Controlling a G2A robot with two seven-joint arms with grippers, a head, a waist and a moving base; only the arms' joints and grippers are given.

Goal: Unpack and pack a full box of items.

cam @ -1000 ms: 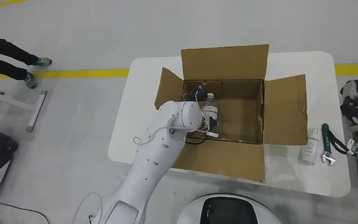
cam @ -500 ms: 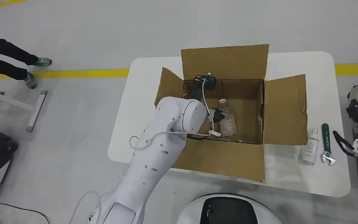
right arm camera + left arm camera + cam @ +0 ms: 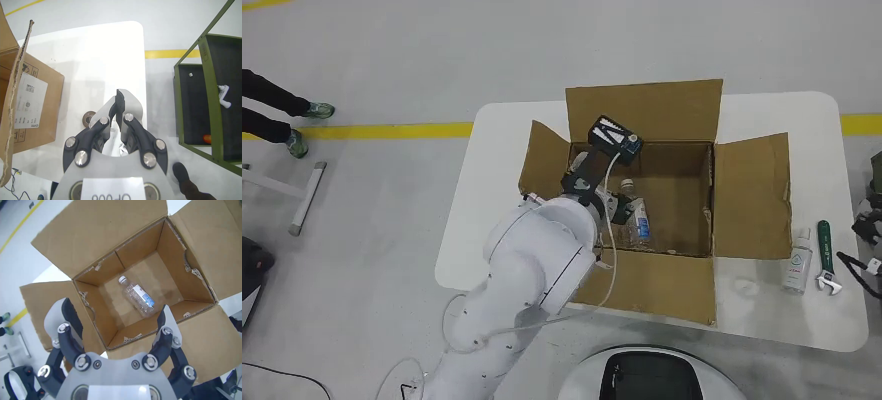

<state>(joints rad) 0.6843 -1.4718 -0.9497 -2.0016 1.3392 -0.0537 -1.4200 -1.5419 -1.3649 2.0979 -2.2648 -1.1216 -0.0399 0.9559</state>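
**Brown cardboard box open, one bottle on its floor**

Seen from above, the white rounded table carries the box with all four flaps folded outward. The 9 o'clock flap is partly covered by the left arm.

The left gripper hangs over the 9 o'clock half of the opening with its fingers spread wide and nothing between them. From above, it and its wrist hide part of what lies below.

Under it, a clear plastic water bottle with a white cap and a blue-and-white label lies on its side on the box floor. Its long axis runs from about 12 to 6 o'clock, with the cap toward 12.

Outside the box, past the 3 o'clock flap, a white spray bottle lies on the table at about 4 o'clock. A green-handled wrench lies just beside it.

The right gripper is over that end of the table, its fingers pressed together. A small round metal flange rests on the table near the box's outer wall.
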